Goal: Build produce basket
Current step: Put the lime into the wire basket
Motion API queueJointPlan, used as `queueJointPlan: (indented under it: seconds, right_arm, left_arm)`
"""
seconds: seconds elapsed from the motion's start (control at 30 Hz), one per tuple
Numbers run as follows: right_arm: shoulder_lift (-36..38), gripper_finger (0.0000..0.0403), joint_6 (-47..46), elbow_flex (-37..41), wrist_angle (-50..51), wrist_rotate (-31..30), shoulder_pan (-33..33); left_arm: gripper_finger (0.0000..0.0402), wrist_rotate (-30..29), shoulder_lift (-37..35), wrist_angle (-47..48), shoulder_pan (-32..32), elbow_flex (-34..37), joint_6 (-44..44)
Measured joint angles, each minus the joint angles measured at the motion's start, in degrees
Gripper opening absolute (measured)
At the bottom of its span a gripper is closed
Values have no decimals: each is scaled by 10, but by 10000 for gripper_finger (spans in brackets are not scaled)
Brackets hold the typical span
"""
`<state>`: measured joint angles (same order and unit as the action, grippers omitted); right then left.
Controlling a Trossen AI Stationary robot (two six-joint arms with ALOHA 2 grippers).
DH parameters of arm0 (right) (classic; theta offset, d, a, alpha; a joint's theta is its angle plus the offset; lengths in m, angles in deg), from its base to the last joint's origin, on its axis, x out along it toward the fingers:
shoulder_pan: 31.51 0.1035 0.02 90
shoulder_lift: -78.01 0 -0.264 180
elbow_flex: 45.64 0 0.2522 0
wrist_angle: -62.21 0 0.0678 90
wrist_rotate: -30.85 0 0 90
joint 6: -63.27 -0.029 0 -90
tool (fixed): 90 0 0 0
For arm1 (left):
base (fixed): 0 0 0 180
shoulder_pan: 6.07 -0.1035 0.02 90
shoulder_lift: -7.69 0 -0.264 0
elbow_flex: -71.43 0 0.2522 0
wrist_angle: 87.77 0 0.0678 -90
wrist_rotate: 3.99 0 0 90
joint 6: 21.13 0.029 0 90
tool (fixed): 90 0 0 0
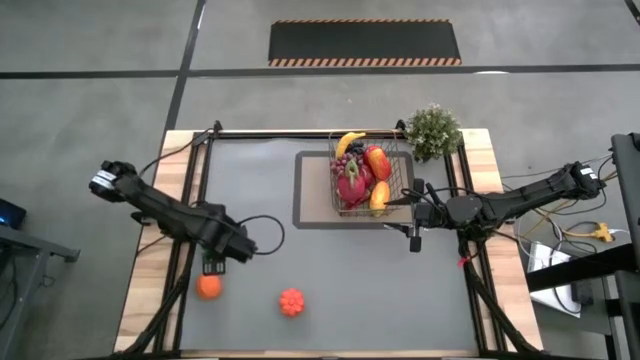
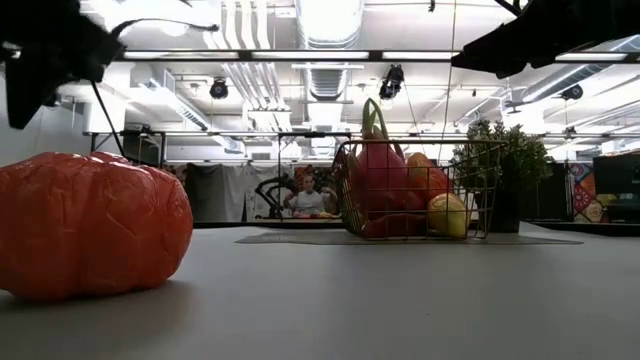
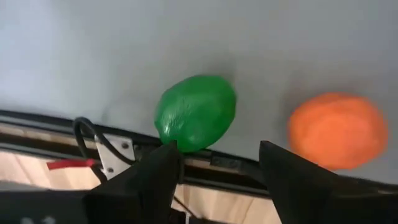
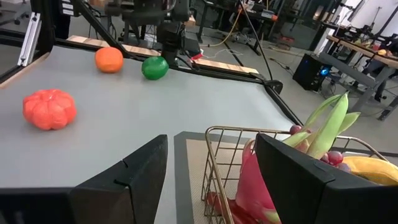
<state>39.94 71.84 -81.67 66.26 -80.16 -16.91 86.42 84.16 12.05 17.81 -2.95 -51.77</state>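
Note:
The wire basket (image 1: 402, 160) stands on a tan mat (image 1: 312, 205) at the table's far middle. It holds a pink dragon fruit (image 1: 352, 183), a banana (image 1: 349, 141), grapes and a mango (image 1: 379, 197). My right gripper (image 1: 398, 212) is open at the basket's near right corner (image 4: 211, 132), touching nothing. My left gripper (image 1: 213, 265) is open at the near left, just over a green fruit (image 3: 196, 112), which lies on the table by the frame rail. An orange (image 1: 208, 287) and a ribbed red fruit (image 1: 291, 301) lie on the table nearby.
A potted plant (image 1: 433, 130) stands right of the basket at the far edge. Dark frame rails (image 1: 190, 180) run along both table sides. Bare tabletop (image 1: 350, 280) lies between the mat and the near edge. A person (image 2: 308, 197) sits in the room behind.

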Motion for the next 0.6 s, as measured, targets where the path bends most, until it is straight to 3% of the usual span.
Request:
queueJointPlan:
  seconds: [0.13, 0.3, 0.43, 0.6]
  right_arm:
    - [0, 233, 0, 0, 0, 0, 0]
    - [0, 233, 0, 0, 0, 0, 0]
    - [0, 233, -2, 0, 0, 0, 0]
    - [0, 233, -2, 0, 0, 0, 0]
  left_arm:
    - [242, 8, 0, 0, 0, 40, 8]
    - [284, 10, 12, -2, 2, 76, 99]
    - [290, 6, 22, -30, 2, 91, 169]
    - [290, -1, 31, -61, 2, 116, 192]
